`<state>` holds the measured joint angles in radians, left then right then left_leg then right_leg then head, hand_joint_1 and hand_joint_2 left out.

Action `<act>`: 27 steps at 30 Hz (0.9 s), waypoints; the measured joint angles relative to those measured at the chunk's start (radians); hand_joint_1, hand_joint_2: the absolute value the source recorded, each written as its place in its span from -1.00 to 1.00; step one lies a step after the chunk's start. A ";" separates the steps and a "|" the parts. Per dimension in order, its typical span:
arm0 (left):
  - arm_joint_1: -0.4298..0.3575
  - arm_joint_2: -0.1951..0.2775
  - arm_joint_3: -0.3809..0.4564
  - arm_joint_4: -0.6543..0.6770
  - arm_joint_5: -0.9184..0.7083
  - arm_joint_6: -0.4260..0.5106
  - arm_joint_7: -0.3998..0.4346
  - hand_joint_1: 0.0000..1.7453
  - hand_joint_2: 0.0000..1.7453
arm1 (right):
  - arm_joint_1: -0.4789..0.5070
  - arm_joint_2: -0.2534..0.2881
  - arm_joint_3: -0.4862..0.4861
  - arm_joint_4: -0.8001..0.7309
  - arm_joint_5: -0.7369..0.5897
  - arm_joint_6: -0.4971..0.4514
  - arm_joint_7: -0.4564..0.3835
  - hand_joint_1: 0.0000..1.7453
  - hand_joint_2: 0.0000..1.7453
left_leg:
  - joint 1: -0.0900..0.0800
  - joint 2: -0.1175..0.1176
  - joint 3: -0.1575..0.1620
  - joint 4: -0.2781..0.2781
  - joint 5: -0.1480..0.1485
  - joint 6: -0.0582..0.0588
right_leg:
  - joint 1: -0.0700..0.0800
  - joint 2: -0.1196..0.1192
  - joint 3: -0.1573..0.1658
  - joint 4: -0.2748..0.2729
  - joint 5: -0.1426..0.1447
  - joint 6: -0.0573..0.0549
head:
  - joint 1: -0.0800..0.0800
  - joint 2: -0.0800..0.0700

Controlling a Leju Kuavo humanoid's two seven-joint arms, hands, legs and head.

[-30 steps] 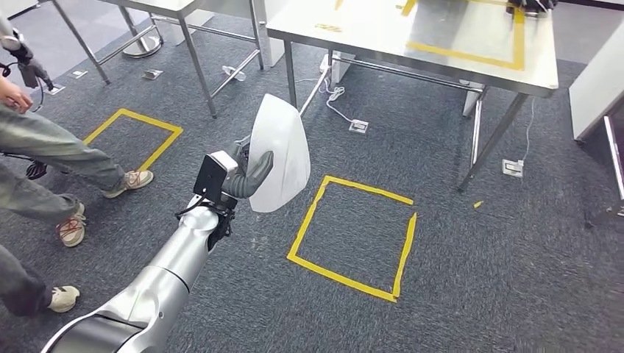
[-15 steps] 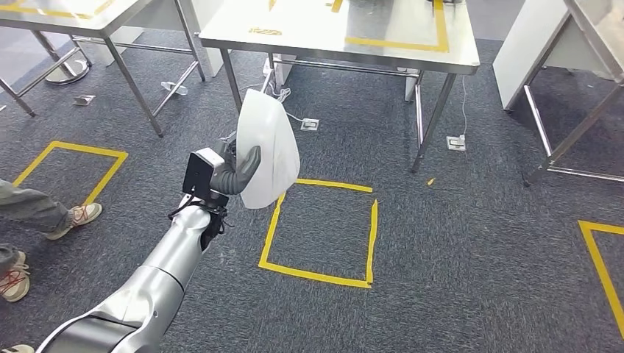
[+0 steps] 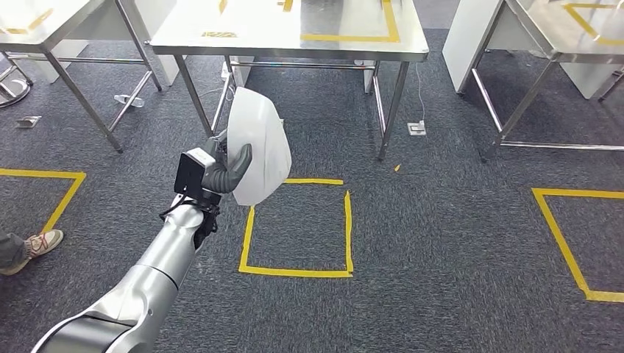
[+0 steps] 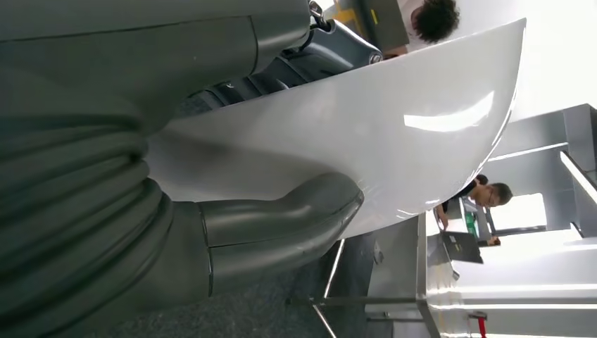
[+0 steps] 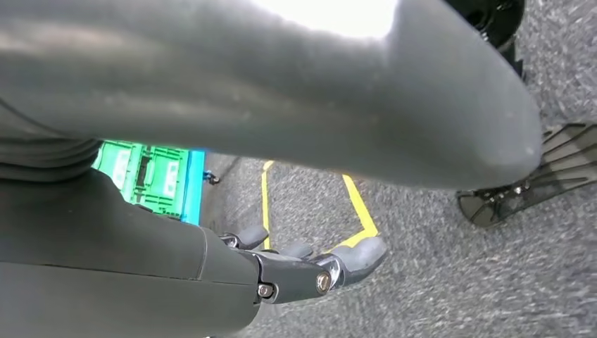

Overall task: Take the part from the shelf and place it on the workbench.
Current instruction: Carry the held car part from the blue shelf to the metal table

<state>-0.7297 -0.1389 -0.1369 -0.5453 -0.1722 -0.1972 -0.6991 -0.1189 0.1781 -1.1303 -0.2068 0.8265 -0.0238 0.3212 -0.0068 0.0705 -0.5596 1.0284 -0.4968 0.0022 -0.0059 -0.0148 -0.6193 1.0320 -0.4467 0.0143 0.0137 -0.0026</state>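
Head view shows the left hand [image 3: 224, 170] gripping the white part [image 3: 257, 147] upright above the carpet [image 3: 456, 243], near the workbench [image 3: 294, 33]. Right wrist view shows the right hand [image 5: 303, 271] holding nothing, its fingers apart over the carpet.

Silver left arm [image 3: 158, 268], black wrist camera box [image 3: 190, 175], grey thumb [image 3: 234, 170], ribbed cover [image 4: 77, 204]

Part [image 3: 257, 143] reads as smooth glossy white plastic w/ a bright highlight, left hand [image 3: 224, 173] matt grey rubbery-looking w/ a ribbed cover, arm [image 3: 158, 268] satin silver metal, bench [image 3: 294, 33] brushed steel, floor [image 3: 456, 243] rough dark-grey carpet w/ yellow tape [image 3: 298, 272].
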 joint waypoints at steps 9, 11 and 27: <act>0.006 0.015 0.016 -0.001 0.024 0.005 0.000 1.00 1.00 | -0.009 0.000 0.008 0.000 0.029 -0.007 -0.001 -1.00 -1.00 | 0.012 -0.063 -0.124 0.266 -0.115 -0.036 | -0.013 0.015 0.001 -0.013 0.011 -0.029 | -0.007 0.000; 0.006 0.021 0.017 -0.001 0.024 0.005 0.000 1.00 1.00 | -0.009 0.000 0.015 0.000 0.038 0.001 -0.001 -1.00 -1.00 | 0.015 -0.056 -0.079 0.165 -0.047 -0.037 | -0.015 0.014 0.001 -0.009 0.010 -0.026 | -0.008 0.000; -0.006 0.012 0.018 0.019 0.013 0.005 0.000 1.00 1.00 | -0.004 -0.002 0.034 0.000 0.042 0.021 0.000 -1.00 -1.00 | 0.004 -0.129 -0.032 0.007 0.031 0.024 | -0.008 0.045 -0.038 0.110 -0.039 0.003 | -0.005 0.000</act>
<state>-0.7353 -0.1265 -0.1186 -0.5268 -0.1593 -0.1920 -0.6992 -0.1234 0.1762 -1.0967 -0.2068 0.8683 -0.0025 0.3208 -0.0032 -0.0582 -0.5915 1.0350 -0.4658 0.0262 -0.0135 0.0301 -0.6574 1.1420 -0.4857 0.0171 0.0089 -0.0023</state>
